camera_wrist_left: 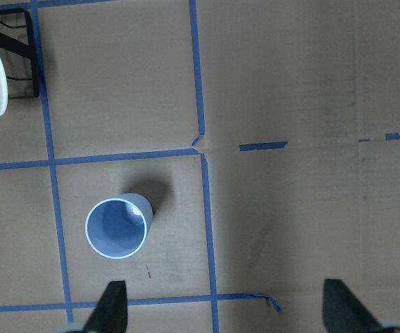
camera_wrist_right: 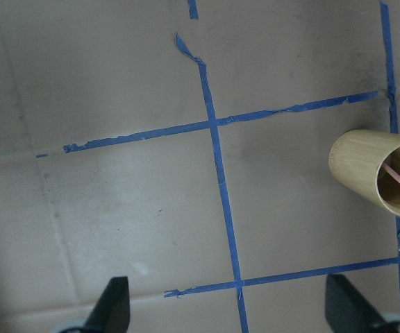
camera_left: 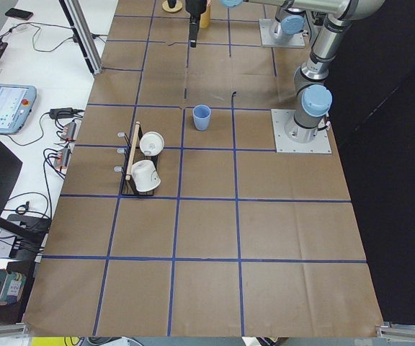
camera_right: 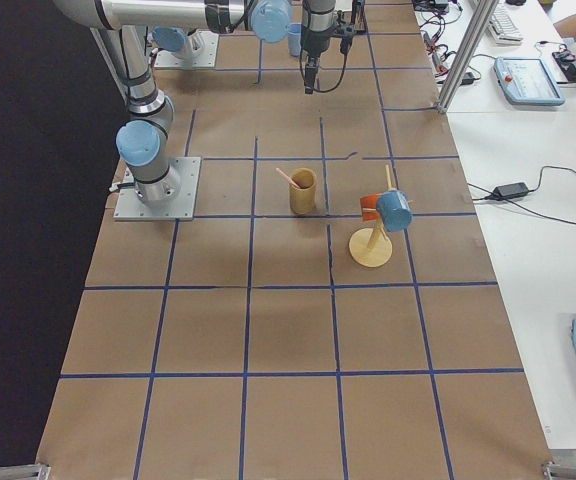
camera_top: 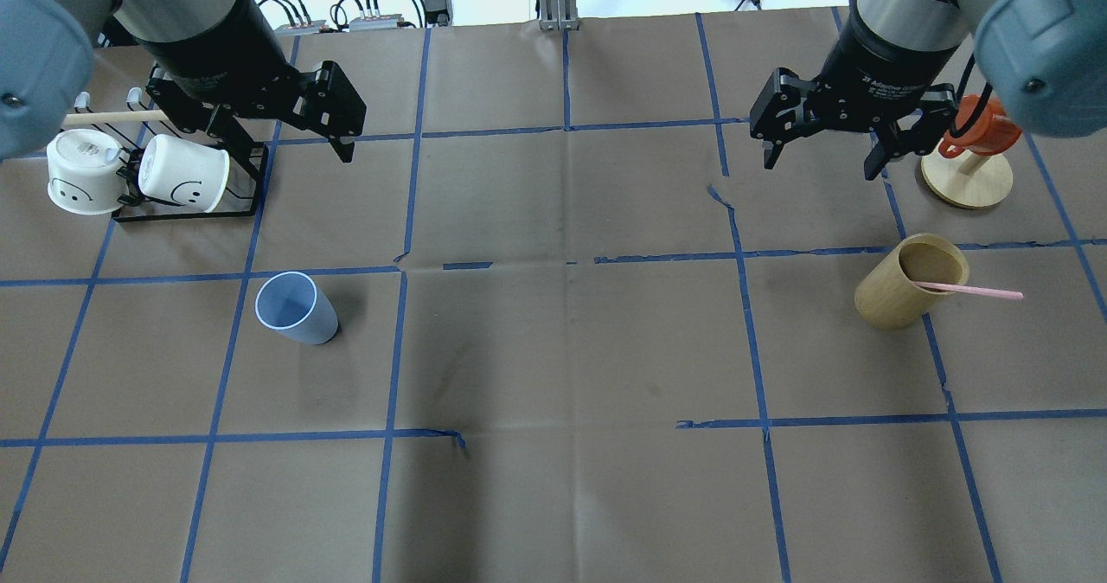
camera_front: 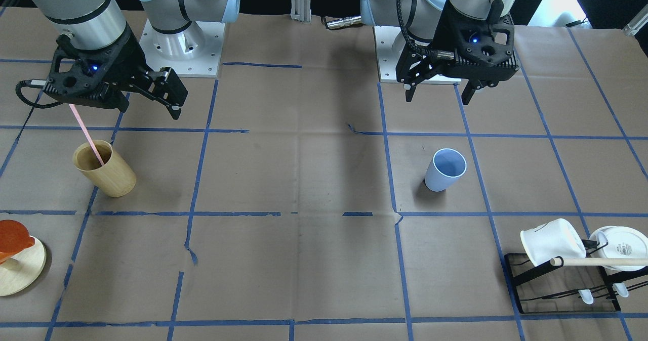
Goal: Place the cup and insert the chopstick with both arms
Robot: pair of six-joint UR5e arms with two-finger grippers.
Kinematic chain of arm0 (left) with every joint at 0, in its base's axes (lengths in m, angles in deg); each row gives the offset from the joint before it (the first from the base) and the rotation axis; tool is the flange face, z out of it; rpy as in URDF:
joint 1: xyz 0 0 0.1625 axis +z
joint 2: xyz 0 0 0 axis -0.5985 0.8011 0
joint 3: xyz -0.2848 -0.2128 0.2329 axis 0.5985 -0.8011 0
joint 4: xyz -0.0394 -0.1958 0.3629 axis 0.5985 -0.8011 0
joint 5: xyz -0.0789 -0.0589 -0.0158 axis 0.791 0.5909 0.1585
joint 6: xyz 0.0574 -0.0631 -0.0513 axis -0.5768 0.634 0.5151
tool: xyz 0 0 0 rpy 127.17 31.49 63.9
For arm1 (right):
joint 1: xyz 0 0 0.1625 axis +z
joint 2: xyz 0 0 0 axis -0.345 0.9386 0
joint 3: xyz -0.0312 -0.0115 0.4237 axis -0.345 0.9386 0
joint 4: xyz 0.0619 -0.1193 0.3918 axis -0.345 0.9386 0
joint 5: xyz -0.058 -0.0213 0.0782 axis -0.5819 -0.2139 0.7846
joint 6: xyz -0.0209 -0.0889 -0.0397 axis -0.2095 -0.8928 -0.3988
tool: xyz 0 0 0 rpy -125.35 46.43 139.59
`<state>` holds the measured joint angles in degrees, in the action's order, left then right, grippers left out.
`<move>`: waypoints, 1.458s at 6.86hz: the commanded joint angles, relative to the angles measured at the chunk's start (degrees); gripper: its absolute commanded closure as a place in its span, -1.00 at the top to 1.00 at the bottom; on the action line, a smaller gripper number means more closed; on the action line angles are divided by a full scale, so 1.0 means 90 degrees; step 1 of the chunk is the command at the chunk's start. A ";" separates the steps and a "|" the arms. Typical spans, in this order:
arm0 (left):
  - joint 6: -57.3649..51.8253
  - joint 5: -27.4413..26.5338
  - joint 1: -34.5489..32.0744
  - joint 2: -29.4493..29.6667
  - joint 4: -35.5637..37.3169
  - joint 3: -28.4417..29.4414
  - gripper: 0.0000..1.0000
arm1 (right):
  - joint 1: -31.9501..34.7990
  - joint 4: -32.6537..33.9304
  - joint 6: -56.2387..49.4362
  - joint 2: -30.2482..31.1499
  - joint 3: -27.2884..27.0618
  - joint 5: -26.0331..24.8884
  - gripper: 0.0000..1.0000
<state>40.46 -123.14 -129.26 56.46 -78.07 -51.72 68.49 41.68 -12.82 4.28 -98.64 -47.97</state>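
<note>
Cup [camera_top: 296, 308]: set upright.
Chopstick [camera_top: 969, 290]: already lodged in wooden holder [camera_top: 899, 293].
Left gripper [camera_front: 438, 98], right gripper [camera_top: 820, 166]: fingers spread, nothing held.
Remaining: seemingly nothing.

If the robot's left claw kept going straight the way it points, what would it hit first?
The left gripper would probably meet bare brown paper tabletop, missing the pale blue cup.

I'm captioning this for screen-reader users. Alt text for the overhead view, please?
Two robot arms hover with open, empty grippers, the left gripper and the right gripper, over a brown table gridded with blue tape. An upright blue cup stands on the left; on the right, a bamboo cup holds a pink chopstick leaning out.
</note>
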 commanded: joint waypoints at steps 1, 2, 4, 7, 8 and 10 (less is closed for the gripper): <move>0.0002 -0.0018 0.0014 -0.0005 -0.0008 0.0008 1.00 | 0.0001 -0.0001 0.0007 0.0003 -0.0008 0.0002 0.99; 0.0002 -0.0018 0.0033 -0.0024 -0.0008 -0.0002 1.00 | 0.0020 -0.0001 0.0007 0.0003 -0.0008 0.0002 0.99; 0.0002 -0.0008 0.0053 -0.0034 -0.0047 0.0008 1.00 | 0.0049 0.0009 0.0007 0.0003 0.0031 0.0002 0.99; -0.0086 -0.0018 0.0091 -0.0024 -0.0057 -0.0002 1.00 | 0.0049 0.0058 0.0143 -0.0075 0.0098 -0.0008 0.99; -0.0106 0.0002 0.0121 0.0053 0.0030 -0.0002 1.00 | 0.0049 0.0058 0.0144 -0.0085 0.0109 -0.0046 0.99; -0.0493 0.0070 0.0869 0.0142 -0.0067 -0.0021 1.00 | 0.0059 0.0058 0.0144 -0.0085 0.0080 -0.0017 0.99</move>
<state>38.57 -122.81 -124.97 57.28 -78.38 -51.80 68.99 42.19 -11.50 3.56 -97.88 -48.11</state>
